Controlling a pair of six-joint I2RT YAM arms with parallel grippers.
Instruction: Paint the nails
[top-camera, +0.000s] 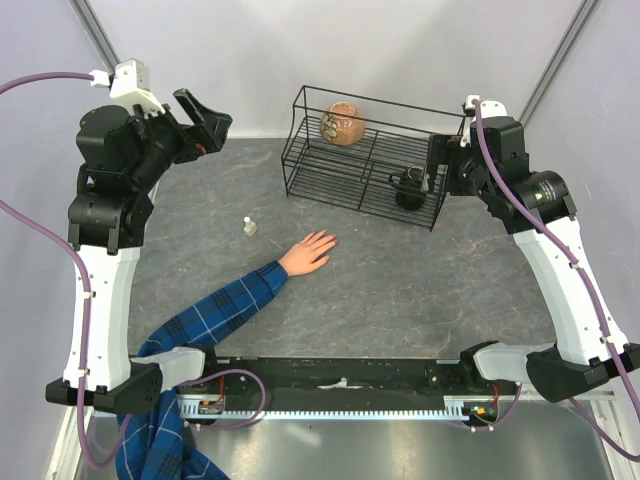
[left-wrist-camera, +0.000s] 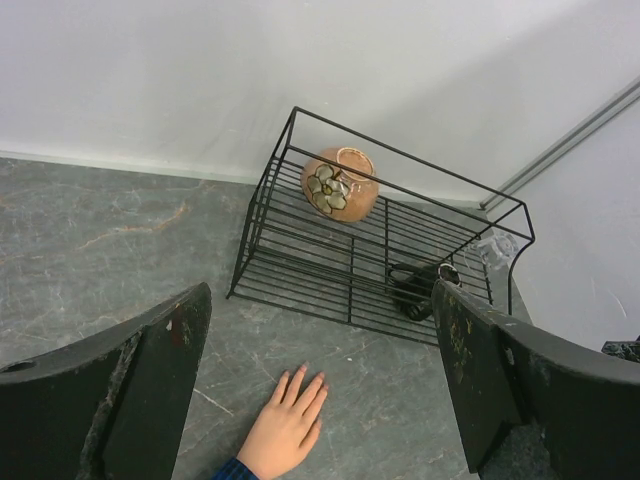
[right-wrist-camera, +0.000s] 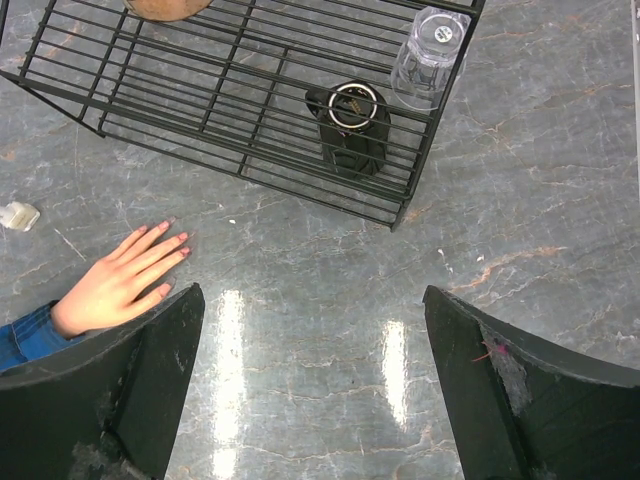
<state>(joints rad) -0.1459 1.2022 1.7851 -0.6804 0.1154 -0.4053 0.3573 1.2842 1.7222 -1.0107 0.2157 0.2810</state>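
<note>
Hovering up high, both arms. The left tool (top-camera: 207, 114) is at the far left above the desk (top-camera: 400, 290), jaws wide and empty. The right tool (right-wrist-camera: 310, 300) is at the far right, just beside the wire rack (top-camera: 300, 150), also wide and empty.

The hand (top-camera: 308, 252) lies flat, palm down, mid-desk, with its plaid sleeve (top-camera: 220, 305) running off to the near left. The nails (right-wrist-camera: 184, 240) point far-right toward the rack and have a pinkish-red tint, as if polish is already on them. The small bottle (top-camera: 249, 227) stands upright just left of the hand, apart from it.

My read is that fetching the bottle comes first.

Risks:
- The bottle is tiny and light, so wide jaws coming down off-centre would likely tip it or knock it into the fingers.
- The right tool sits close to the rack wires, so a careless swing could snag one.
- The nails are very small targets, so any wobble would smear polish onto skin.
- The hand could shift mid-stroke.
</note>
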